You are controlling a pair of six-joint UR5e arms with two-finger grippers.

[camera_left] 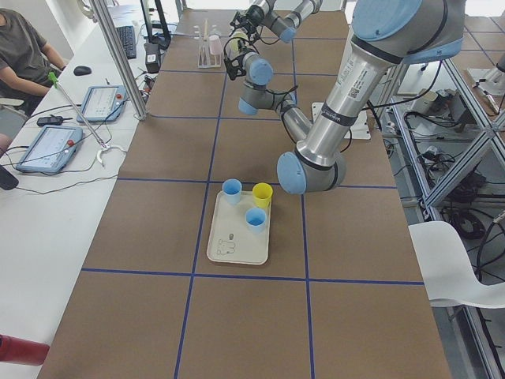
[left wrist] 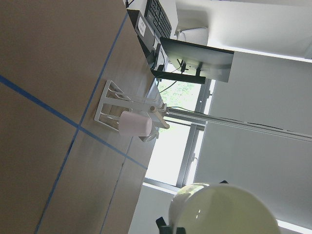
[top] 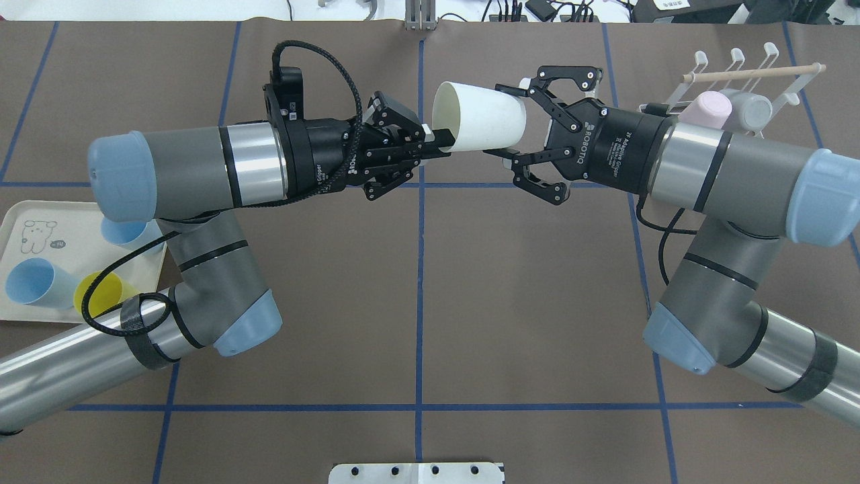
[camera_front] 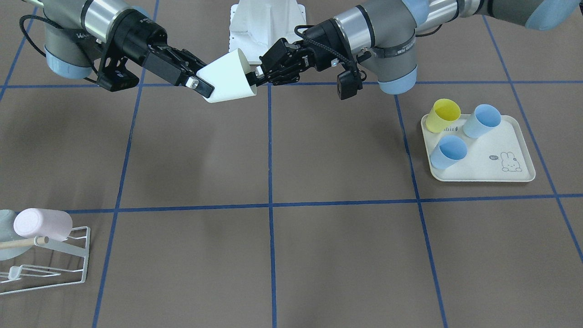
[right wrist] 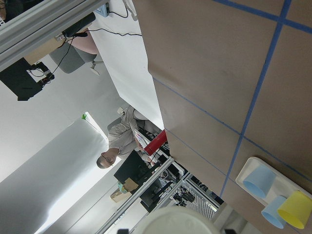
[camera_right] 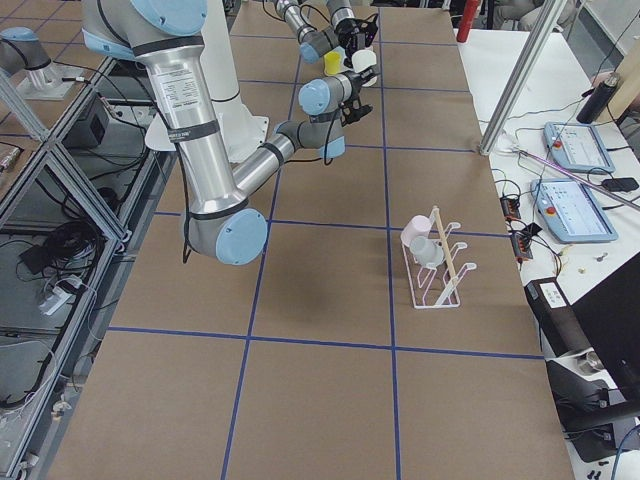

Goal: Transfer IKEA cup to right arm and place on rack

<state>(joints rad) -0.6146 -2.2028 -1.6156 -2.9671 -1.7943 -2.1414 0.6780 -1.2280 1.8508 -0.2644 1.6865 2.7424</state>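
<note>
The white IKEA cup [top: 480,124] hangs on its side above the table's middle, between both arms. My left gripper [top: 433,140] is shut on its rim, one finger inside the mouth and one outside. My right gripper [top: 494,119] comes from the other end and is shut on the cup's base, fingers against its sides. In the front view the cup [camera_front: 227,75] sits between the right gripper [camera_front: 206,79] and the left gripper [camera_front: 255,78]. The white wire rack [top: 701,60] with its wooden dowel stands at the far right, behind the right arm.
A pink cup [top: 705,111] and a grey cup [top: 752,111] hang on the rack. A cream rabbit-printed tray [camera_front: 483,159] by the left arm holds two blue cups and a yellow cup [camera_front: 442,114]. A person sits at a side desk in the left side view.
</note>
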